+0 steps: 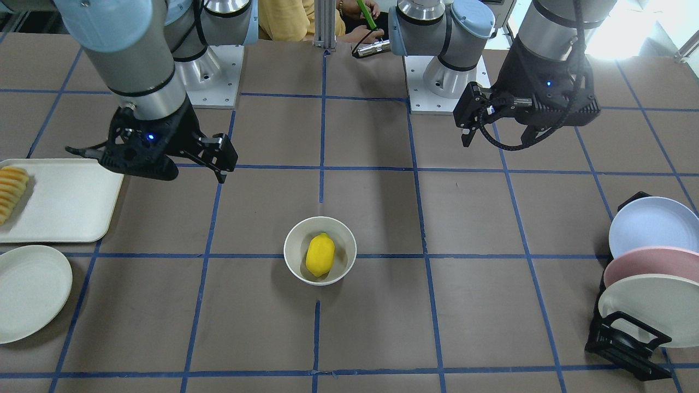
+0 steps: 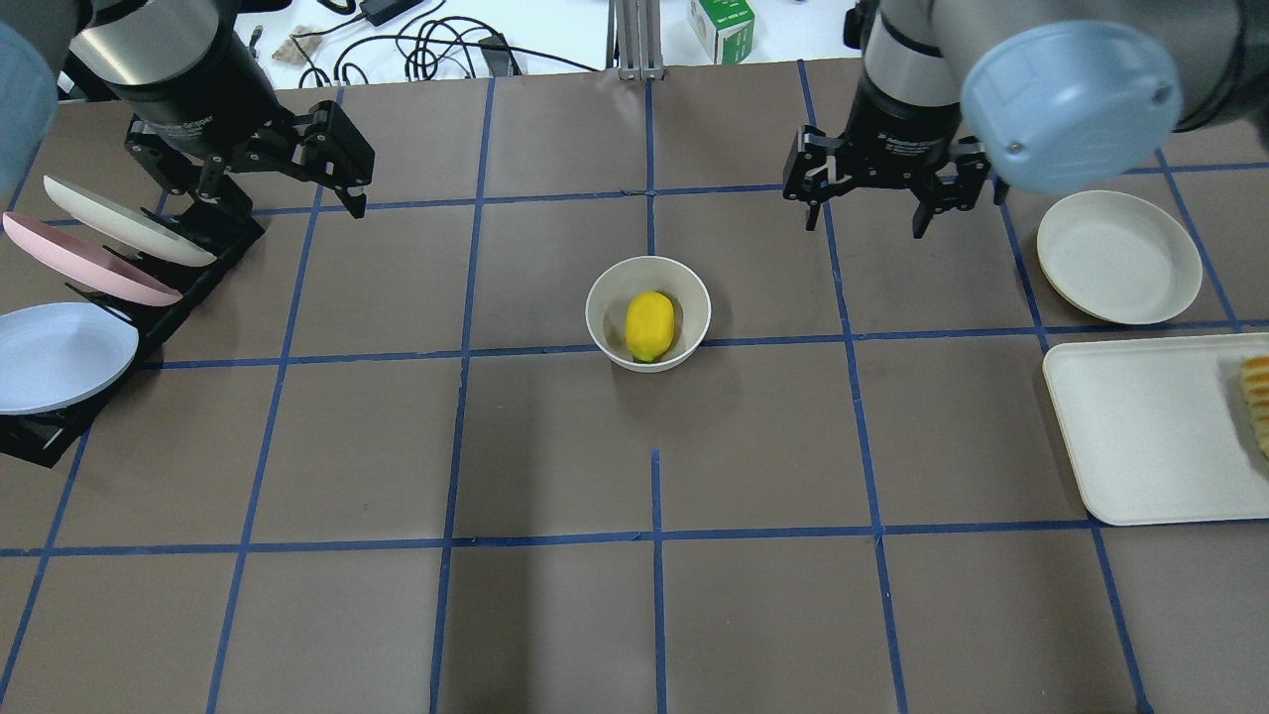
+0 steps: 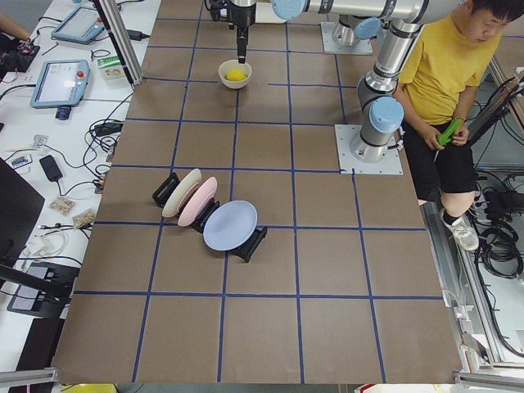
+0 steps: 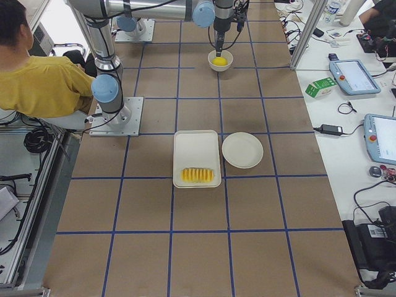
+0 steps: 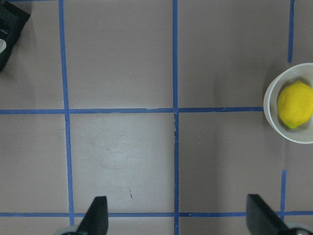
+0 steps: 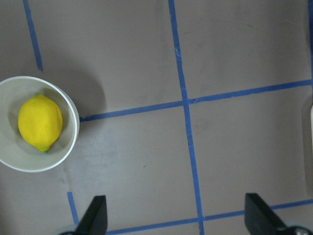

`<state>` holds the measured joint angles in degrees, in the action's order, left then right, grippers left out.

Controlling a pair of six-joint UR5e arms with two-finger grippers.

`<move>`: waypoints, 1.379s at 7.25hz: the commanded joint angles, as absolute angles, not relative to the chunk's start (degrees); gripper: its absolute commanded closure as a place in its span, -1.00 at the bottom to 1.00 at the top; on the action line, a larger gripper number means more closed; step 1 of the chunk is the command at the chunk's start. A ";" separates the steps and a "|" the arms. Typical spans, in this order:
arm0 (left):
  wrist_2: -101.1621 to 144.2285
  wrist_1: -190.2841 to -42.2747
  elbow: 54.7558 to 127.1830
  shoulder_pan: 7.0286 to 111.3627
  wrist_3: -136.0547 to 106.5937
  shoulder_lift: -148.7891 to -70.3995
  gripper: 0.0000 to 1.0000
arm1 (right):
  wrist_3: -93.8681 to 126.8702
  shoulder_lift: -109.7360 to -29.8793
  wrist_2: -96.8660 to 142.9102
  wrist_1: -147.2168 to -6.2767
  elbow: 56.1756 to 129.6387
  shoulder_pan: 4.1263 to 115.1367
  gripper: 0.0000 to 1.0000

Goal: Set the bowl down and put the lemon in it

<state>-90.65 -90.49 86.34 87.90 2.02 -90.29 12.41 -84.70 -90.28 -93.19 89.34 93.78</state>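
Bowl (image 2: 606, 305) is set upright at the middle of the table (image 2: 555, 446) with lemon (image 2: 649, 326) laid inside it, so both steps are judged done and nothing is seen left; left gripper (image 5: 178, 219) and right gripper (image 2: 866, 224) are held well apart from it, jaws spread wide, nothing gripped

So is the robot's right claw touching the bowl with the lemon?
Apart. The overhead view shows bare table between the right gripper and the bowl; the right wrist view shows the bowl off to one side of its open jaws.
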 commanded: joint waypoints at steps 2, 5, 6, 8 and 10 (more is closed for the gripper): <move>-90.62 -90.44 86.31 87.80 2.20 -90.26 -1.00 | 8.17 -88.06 -90.61 -86.85 89.74 92.20 -1.00; -90.44 -90.53 86.48 87.80 2.20 -90.26 -1.00 | 8.00 -88.77 -90.44 -87.01 89.74 92.20 -1.00; -90.44 -90.53 86.57 87.80 2.20 -90.18 -1.00 | 8.00 -88.86 -89.92 -87.01 89.65 92.20 -1.00; -90.44 -90.53 86.92 87.80 2.20 -90.00 -1.00 | 8.00 -88.86 -89.91 -87.27 89.47 92.29 -1.00; -90.44 -90.53 87.10 87.80 2.20 -89.82 -1.00 | 8.00 -88.86 -90.00 -87.10 89.65 92.28 -1.00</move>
<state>-90.44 -90.53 86.97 87.80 2.19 -89.90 8.00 -88.85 -90.02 -87.17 89.58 92.25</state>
